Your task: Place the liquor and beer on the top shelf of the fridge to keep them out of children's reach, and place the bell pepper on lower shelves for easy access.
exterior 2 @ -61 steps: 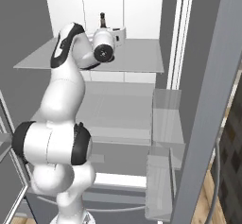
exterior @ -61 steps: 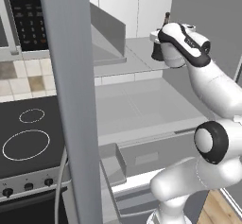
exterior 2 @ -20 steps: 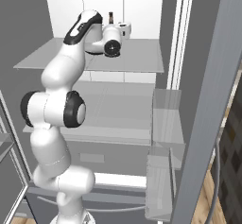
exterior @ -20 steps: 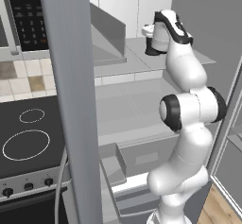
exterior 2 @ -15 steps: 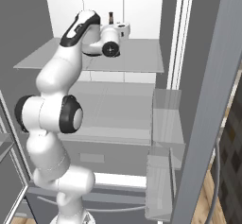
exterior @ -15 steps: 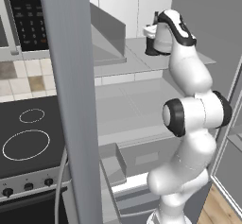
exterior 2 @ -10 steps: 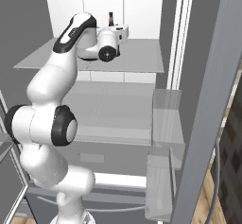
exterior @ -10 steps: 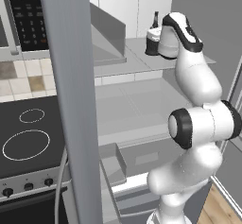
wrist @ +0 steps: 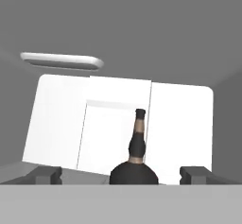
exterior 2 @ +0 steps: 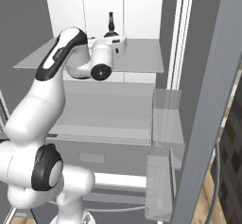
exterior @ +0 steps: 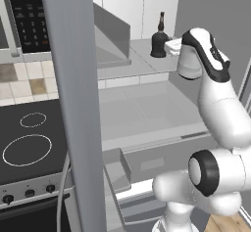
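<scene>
The squat black liquor bottle [exterior: 159, 40] is seen upright on the translucent grey top shelf [exterior 2: 142, 60]; the two-finger gripper [wrist: 121, 173] is spread wide, empty.

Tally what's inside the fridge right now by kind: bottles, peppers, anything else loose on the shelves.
Black liquor bottle: 1, upright on the top shelf
Green beer bottles: 0 seen
Bell peppers: 0 seen
Total: 1 item
</scene>
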Available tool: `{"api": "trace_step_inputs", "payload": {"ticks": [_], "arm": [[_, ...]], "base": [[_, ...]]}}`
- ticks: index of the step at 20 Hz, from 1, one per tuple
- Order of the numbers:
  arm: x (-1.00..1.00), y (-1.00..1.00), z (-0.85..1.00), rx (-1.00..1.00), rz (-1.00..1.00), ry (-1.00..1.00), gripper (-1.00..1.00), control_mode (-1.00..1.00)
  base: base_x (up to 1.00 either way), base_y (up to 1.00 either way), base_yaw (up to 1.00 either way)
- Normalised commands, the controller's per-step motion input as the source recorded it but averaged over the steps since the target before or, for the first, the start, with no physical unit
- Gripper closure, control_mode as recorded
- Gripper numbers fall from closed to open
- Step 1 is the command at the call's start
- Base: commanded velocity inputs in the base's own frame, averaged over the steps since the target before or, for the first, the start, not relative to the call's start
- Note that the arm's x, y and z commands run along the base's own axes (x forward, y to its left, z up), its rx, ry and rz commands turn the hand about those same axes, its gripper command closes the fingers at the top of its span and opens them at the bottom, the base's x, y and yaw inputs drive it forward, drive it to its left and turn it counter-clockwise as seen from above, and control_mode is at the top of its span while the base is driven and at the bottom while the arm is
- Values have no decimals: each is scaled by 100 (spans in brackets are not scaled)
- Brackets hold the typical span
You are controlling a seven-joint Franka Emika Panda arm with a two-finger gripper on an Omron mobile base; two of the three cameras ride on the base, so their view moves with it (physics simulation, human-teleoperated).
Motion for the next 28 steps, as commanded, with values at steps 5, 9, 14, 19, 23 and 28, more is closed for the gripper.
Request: {"api": "trace_step_inputs", "payload": {"ticks": [5,9,14,19,23,28], "arm": [[-100,-4,10,-3,0,2,-100,-100],[-97,0,18,-10,8,7,-100,-100],[-97,-1,4,-13,18,13,-100,-100],[-100,0,0,-13,22,13,-100,-100],[-95,1,-1,-13,21,14,-100,-100],[-72,21,-13,-14,15,13,-100,-100]], "base": [[0,0,0],[0,0,0],[0,0,0],[0,0,0],[0,0,0],[0,0,0]]}}
